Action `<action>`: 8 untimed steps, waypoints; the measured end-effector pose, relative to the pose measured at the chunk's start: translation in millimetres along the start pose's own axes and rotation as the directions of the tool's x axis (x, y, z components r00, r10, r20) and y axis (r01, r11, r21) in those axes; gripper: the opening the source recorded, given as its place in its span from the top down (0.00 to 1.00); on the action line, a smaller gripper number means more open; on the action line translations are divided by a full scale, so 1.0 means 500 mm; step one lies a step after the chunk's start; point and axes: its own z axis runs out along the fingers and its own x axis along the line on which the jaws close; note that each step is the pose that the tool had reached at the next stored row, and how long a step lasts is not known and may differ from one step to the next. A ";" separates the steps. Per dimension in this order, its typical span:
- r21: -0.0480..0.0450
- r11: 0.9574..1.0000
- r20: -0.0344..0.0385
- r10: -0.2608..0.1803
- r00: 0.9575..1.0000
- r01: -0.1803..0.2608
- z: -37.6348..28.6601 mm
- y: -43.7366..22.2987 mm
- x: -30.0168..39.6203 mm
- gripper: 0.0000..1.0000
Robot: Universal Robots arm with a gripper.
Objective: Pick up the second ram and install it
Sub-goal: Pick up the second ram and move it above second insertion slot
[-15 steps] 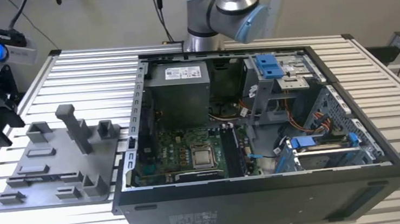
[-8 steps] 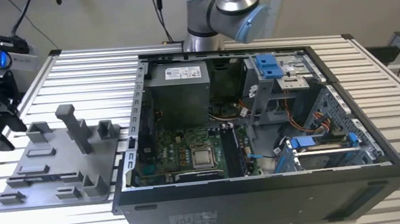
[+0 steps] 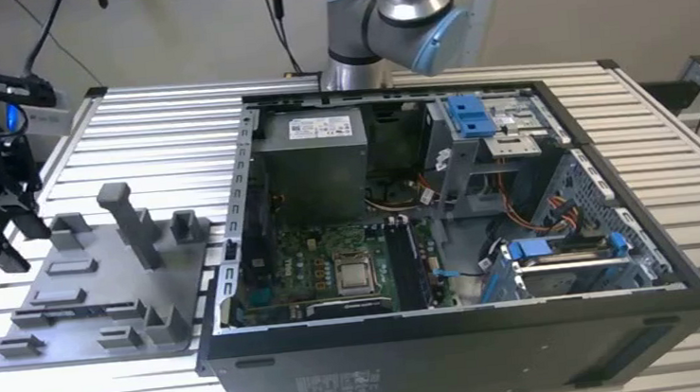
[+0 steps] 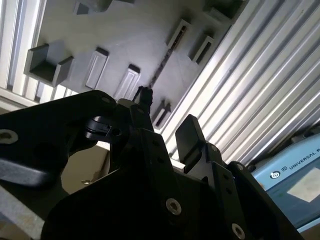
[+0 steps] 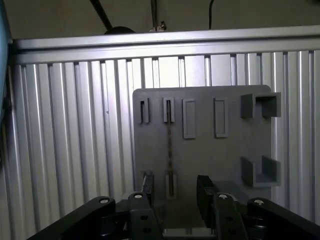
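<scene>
While the gripper (image 5: 175, 192) is held over the grey tray (image 5: 225, 150), its two black fingers (image 5: 205, 187) are partly open and nothing is pinched between them. The second ram (image 5: 169, 145) is seen in both wrist views as a thin dark strip. It is stood on its narrow edge in the tray, and each end is set in a small slot block. In the first wrist view the near end of the ram is lined up with the gap between the fingers. The fingers are well above it. More slot blocks are seen just beside the ram, and chunky corner blocks (image 5: 260, 105) are placed further along the tray. In the exterior view the tray is laid on a table of metal slats (image 3: 128, 130), at the exterior view's left. An open computer case (image 3: 465, 347) is set just beside it, at the exterior view's right. The arm's grey and blue base (image 3: 392, 21) is seen at the far side of the table.
</scene>
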 end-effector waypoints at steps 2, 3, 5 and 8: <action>0.000 1.000 0.000 0.000 1.000 0.000 0.006 0.000 0.002 0.52; 0.000 1.000 0.000 0.000 1.000 0.000 0.008 0.000 0.003 0.52; 0.000 1.000 0.000 0.000 1.000 0.000 0.014 0.000 0.005 0.52; 0.000 1.000 0.000 0.000 1.000 0.000 0.022 -0.001 0.010 0.52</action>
